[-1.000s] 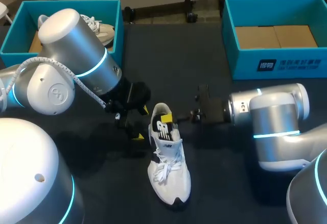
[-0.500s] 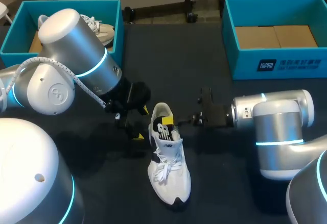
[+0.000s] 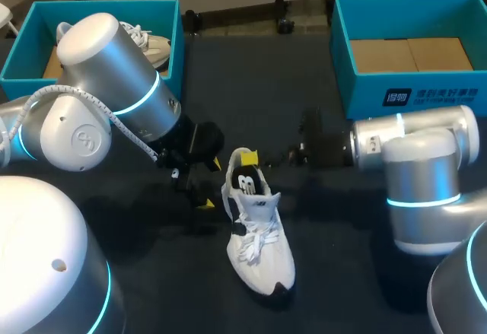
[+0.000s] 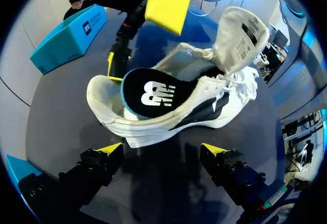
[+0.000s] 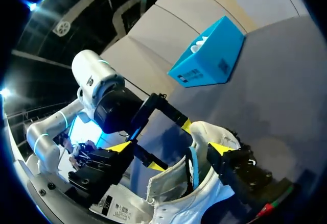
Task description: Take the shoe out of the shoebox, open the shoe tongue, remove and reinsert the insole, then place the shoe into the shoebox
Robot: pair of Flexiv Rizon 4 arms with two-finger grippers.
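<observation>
Since the shoe (image 3: 259, 243) lies mid-table, toe near, heel far, insole (image 4: 153, 94) lifted, the right gripper (image 5: 171, 147), spread wide astride that heel, seems nearer; the left gripper (image 4: 162, 151) hangs wide just left.

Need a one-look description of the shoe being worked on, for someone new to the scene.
On the dark table, in the open middle nearer than the teal cardboard shoeboxes, lies a white lace-up sneaker. Unlike the pale shoe inside the left shoebox, it has a black insole sticking up from its heel.
</observation>
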